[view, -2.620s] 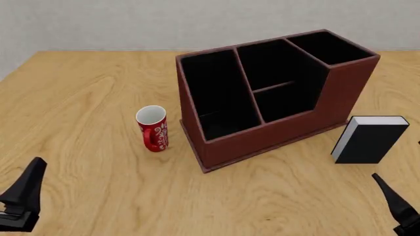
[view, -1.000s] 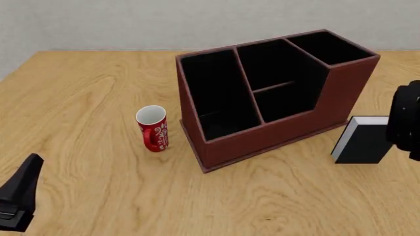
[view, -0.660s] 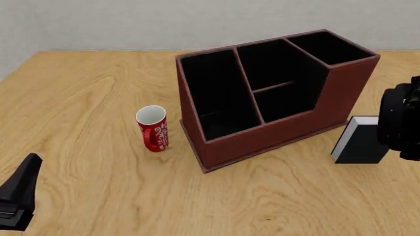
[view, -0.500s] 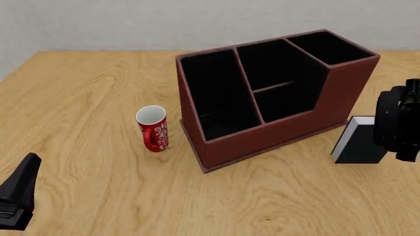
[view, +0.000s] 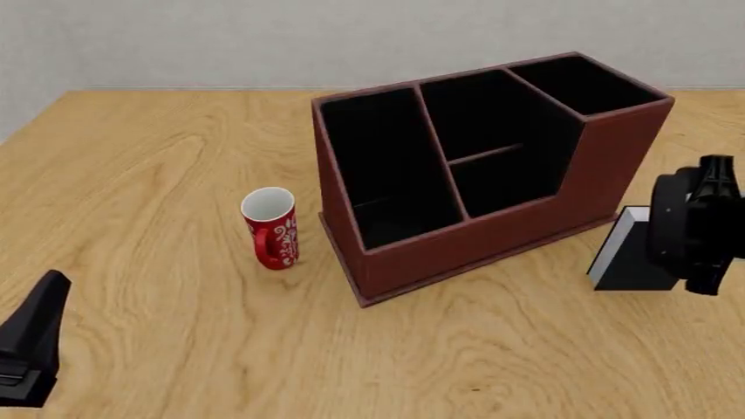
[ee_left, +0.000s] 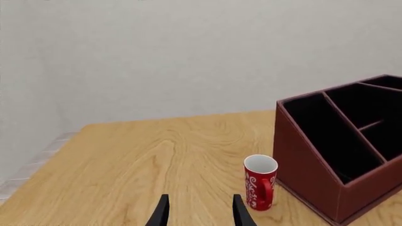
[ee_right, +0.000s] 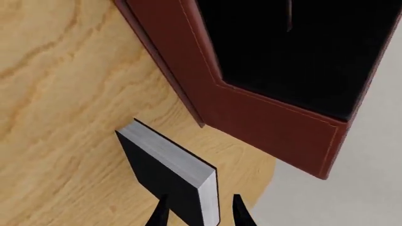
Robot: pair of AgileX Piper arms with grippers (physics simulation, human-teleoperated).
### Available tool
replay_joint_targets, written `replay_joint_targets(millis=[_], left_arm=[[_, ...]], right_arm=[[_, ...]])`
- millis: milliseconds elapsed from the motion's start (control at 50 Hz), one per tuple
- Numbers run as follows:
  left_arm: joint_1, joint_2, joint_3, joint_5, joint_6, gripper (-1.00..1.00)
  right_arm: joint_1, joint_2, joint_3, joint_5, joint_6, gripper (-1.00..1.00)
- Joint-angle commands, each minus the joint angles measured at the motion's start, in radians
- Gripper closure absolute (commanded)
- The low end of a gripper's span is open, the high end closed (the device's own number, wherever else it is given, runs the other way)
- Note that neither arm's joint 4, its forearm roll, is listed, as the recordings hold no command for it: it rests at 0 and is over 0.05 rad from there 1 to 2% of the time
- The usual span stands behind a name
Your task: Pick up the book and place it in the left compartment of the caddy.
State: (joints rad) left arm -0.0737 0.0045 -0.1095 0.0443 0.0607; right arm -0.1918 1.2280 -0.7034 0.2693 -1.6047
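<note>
The black book (view: 626,264) stands on the table to the right of the dark red-brown caddy (view: 489,236). Its white page edge (ee_right: 164,151) faces up. My right gripper (view: 689,240) hangs over the book's right part and hides it in the front view. In the right wrist view the gripper (ee_right: 199,214) is open, with one finger on each side of the book (ee_right: 160,181). The left compartment (view: 390,175) is the caddy's widest black section; it also shows in the left wrist view (ee_left: 330,134). My left gripper (ee_left: 199,214) is open and empty, low at the near left (view: 30,349).
A red-and-white patterned mug (view: 270,229) stands upright just left of the caddy, and also shows in the left wrist view (ee_left: 260,181). The caddy's two middle sections (view: 495,148) and raised end section (view: 582,85) lie right of the left compartment. The table's right edge is near the book.
My right arm has come up from the near right corner to above the book and edged left and down over it. The book, mug and caddy have not moved. My left gripper barely shifted.
</note>
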Motion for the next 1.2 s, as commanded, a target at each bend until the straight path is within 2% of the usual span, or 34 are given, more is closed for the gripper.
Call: replay_joint_targets(millis=[20, 200, 500, 520, 840, 1000, 1200], left_arm=[[0.004, 0.001, -0.007, -0.001, -0.003, -1.0], [0.01, 0.007, 0.016, -0.027, -0.004, -1.0], [0.014, 0.012, 0.02, -0.039, -0.004, -1.0], [0.014, 0.018, 0.02, -0.045, -0.005, -1.0], [0.009, 0.005, 0.02, -0.036, -0.009, -1.0], [0.001, 0.002, 0.023, -0.036, -0.007, -1.0], [-0.012, 0.011, 0.014, -0.04, -0.002, -1.0]], right_arm=[[0.002, 0.04, 0.022, -0.039, 0.008, -1.0], [0.008, 0.096, 0.036, -0.08, 0.019, -1.0], [0.002, 0.098, 0.048, -0.07, 0.029, -1.0], [0.0, 0.094, 0.047, -0.068, 0.027, 1.0], [0.004, 0.02, 0.071, -0.007, 0.032, 1.0], [0.012, -0.081, 0.104, 0.055, 0.036, 1.0], [-0.012, -0.194, 0.135, 0.121, 0.011, 1.0]])
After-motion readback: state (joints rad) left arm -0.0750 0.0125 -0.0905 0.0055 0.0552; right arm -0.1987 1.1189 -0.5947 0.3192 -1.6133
